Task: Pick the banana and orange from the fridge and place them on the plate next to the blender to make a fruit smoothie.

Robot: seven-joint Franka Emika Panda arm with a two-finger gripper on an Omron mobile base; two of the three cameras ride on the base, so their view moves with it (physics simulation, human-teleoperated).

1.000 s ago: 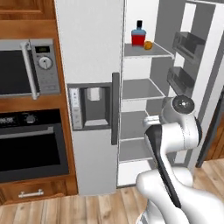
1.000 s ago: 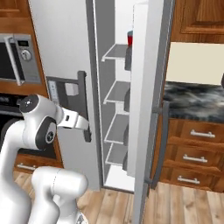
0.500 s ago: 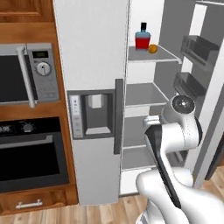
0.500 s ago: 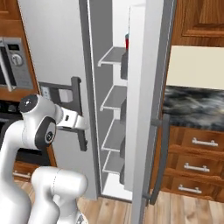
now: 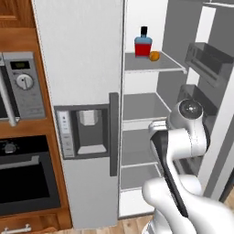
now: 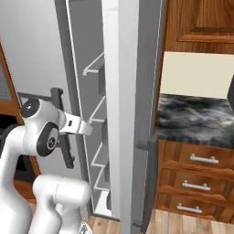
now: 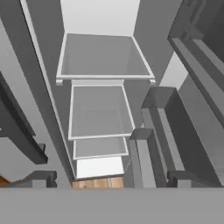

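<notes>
**Left base view: fruit on top shelf, arm low**

The orange (image 5: 155,55), a smooth ball, is seen set back from the front edge of the fridge (image 5: 82,68) top shelf, beside 1 glossy red-and-blue bottle (image 5: 143,45). Jaws are fully spread, nothing held. Risk: the bottle could be knocked over if the reach is aimed left.

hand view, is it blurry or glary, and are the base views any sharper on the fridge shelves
Hand view: soft and slightly blurred, flat even light, no glare, the fridge shelves pale with faint shading. Left base view: crisper, the orange and the red-and-blue bottle read clearly, with mild shadow under each shelf. Right base view: the open door edge blocks most of the shelves.
</notes>
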